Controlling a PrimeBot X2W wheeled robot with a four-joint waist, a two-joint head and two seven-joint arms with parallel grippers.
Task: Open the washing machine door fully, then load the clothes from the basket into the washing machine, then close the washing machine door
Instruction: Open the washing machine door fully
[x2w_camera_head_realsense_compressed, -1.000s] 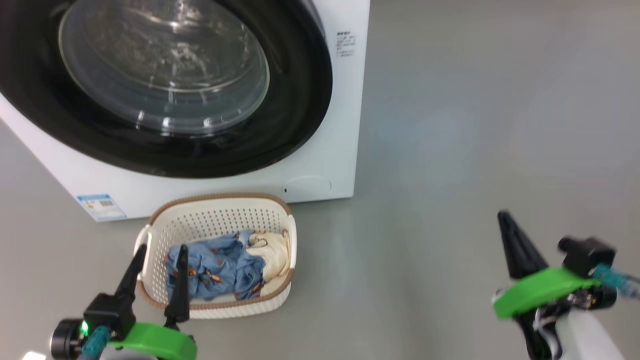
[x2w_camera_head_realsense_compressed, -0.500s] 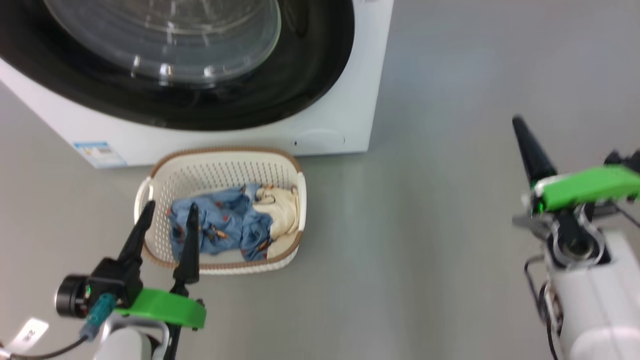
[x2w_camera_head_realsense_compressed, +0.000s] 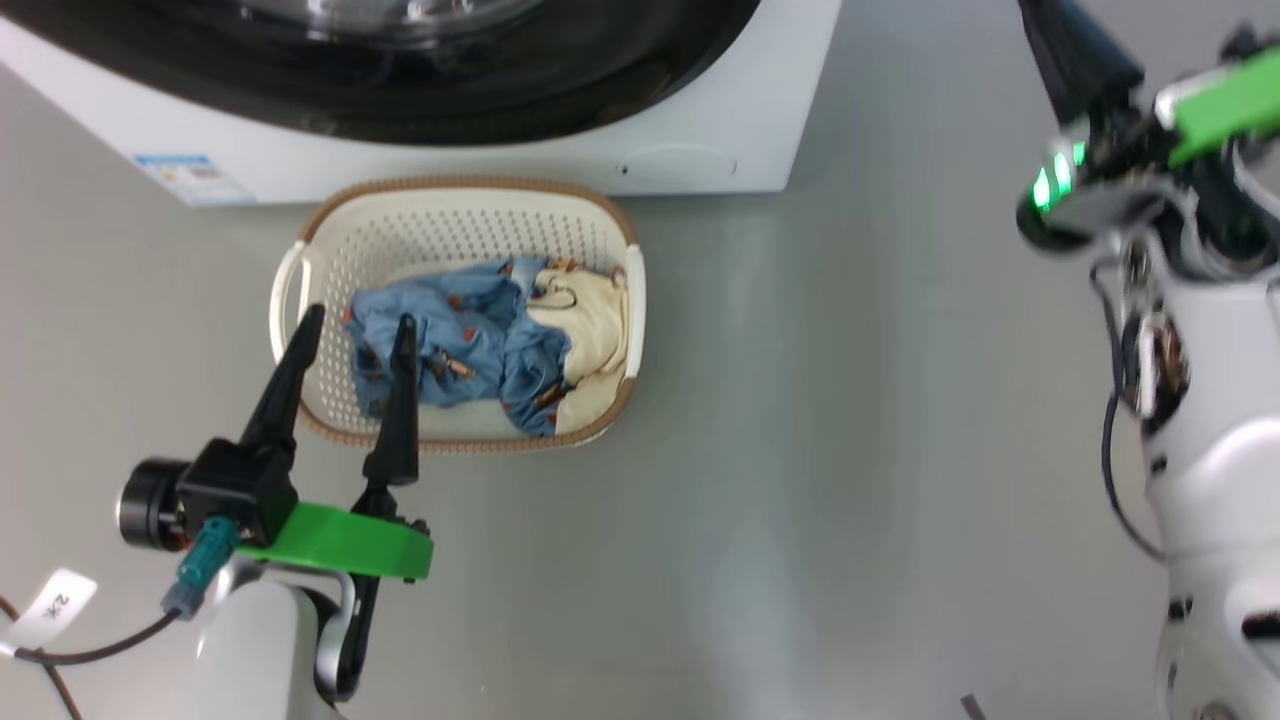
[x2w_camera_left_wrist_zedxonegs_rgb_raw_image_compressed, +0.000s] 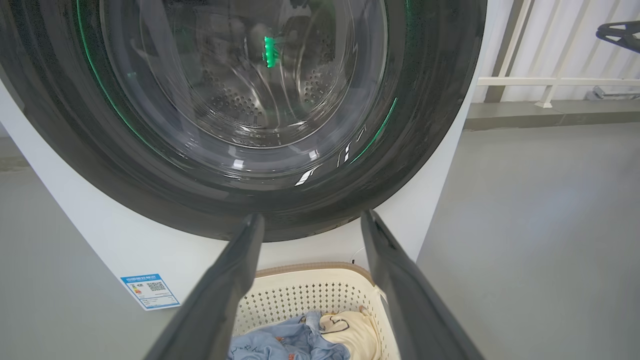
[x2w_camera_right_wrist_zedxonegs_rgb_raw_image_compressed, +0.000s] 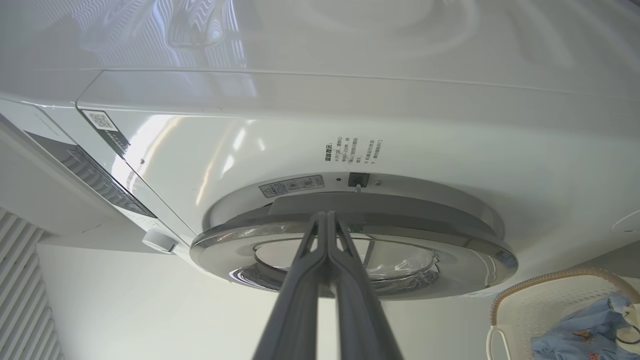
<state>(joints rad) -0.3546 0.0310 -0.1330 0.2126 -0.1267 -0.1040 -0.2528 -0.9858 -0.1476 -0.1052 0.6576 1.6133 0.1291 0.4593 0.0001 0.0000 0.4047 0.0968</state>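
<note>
The washing machine (x2w_camera_head_realsense_compressed: 740, 110) fills the top of the head view, and its door's (x2w_camera_head_realsense_compressed: 560, 70) black rim stands a little off the white front. The left wrist view shows the washing machine door (x2w_camera_left_wrist_zedxonegs_rgb_raw_image_compressed: 425, 115), which is ajar, with the steel drum behind the glass. The basket (x2w_camera_head_realsense_compressed: 450, 215) stands on the floor just before the machine and holds the clothes (x2w_camera_head_realsense_compressed: 480, 340), light blue and cream. My left gripper (x2w_camera_head_realsense_compressed: 358, 318) hangs open over the basket's near left edge, empty. My right gripper (x2w_camera_right_wrist_zedxonegs_rgb_raw_image_compressed: 326, 216) is shut, empty, raised at the door's (x2w_camera_right_wrist_zedxonegs_rgb_raw_image_compressed: 465, 240) right edge.
Bare grey floor (x2w_camera_head_realsense_compressed: 850, 450) stretches right of the basket and the machine. A blue sticker (x2w_camera_head_realsense_compressed: 185, 175) marks the machine's lower left front. White railings (x2w_camera_left_wrist_zedxonegs_rgb_raw_image_compressed: 550, 80) stand behind, right of the machine. A cable with a tag (x2w_camera_head_realsense_compressed: 60, 600) trails at the lower left.
The head camera has tilted down, so the machine and basket sit higher in the picture. My right gripper has risen and gone forward toward the door. The left gripper has moved a little, still over the basket.
</note>
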